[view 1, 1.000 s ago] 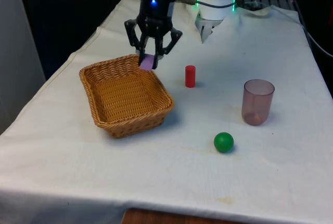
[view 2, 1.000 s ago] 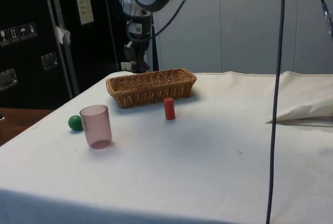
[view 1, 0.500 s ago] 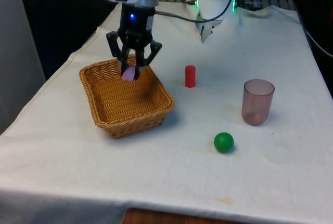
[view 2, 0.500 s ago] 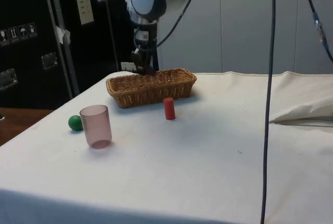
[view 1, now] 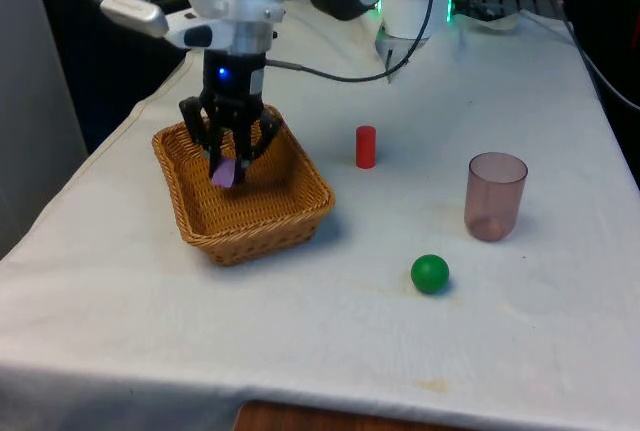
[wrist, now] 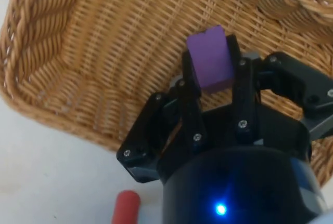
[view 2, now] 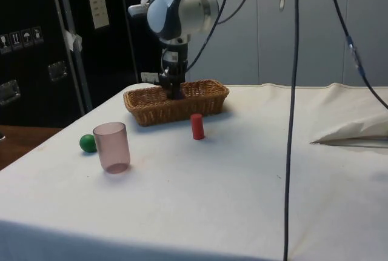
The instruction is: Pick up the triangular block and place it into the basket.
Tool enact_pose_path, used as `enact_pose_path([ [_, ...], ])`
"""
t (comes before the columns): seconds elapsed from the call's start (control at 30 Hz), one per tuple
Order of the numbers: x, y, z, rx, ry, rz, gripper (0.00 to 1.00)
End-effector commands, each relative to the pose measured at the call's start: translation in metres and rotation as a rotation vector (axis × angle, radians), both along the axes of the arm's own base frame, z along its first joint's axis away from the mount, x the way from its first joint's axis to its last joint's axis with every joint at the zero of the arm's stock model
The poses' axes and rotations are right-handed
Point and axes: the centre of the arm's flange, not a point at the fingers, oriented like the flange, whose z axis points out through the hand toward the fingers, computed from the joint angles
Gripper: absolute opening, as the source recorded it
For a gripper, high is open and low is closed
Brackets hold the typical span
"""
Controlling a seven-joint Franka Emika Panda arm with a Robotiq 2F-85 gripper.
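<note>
claw point(view 1: 229, 158) clamped on purple block point(view 1: 224, 172) | inside basket point(view 1: 301, 213) rim, above its floor | walls near

The white arm reaches down with its wrist vertical; the black gripper point(view 1: 228, 156) points straight down, its jaws closed on the purple block point(wrist: 209, 60).

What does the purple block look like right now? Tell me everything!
The purple block is small, matte and solid-looking, with flat faces and crisp edges. It is pinched between the gripper's two black fingers, which press on opposite sides while its end sticks out past them. It hangs over the inside of the woven basket, low between the walls; whether it touches the basket's floor cannot be told. Only the fingers are seen touching it.
</note>
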Motion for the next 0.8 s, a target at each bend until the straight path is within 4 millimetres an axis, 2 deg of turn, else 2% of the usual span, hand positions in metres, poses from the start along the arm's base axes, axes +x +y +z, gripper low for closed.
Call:
enact_pose_path([
  [0.0,0.0028,0.0001,-0.0040,0.018,-0.003,0.004,0.34],
  [0.13,0.0040,-0.0011,-0.0108,0.016,0.000,-0.002,0.34],
  [0.33,0.0081,0.0000,-0.0093,0.020,-0.010,-0.001,0.34],
  [0.43,0.0083,-0.0006,-0.0092,0.019,-0.011,-0.002,0.37],
  [0.5,0.0090,0.0001,-0.0096,0.018,-0.011,-0.001,0.45],
  [0.53,0.0092,0.0001,-0.0098,0.018,-0.011,-0.001,0.54],
  [0.67,0.0097,-0.0004,-0.0094,0.017,-0.012,-0.002,0.74],
  [0.73,0.0081,-0.0003,-0.0094,0.015,-0.008,-0.001,0.84],
  [0.77,0.0099,-0.0004,-0.0097,0.016,-0.011,-0.001,0.84],
])
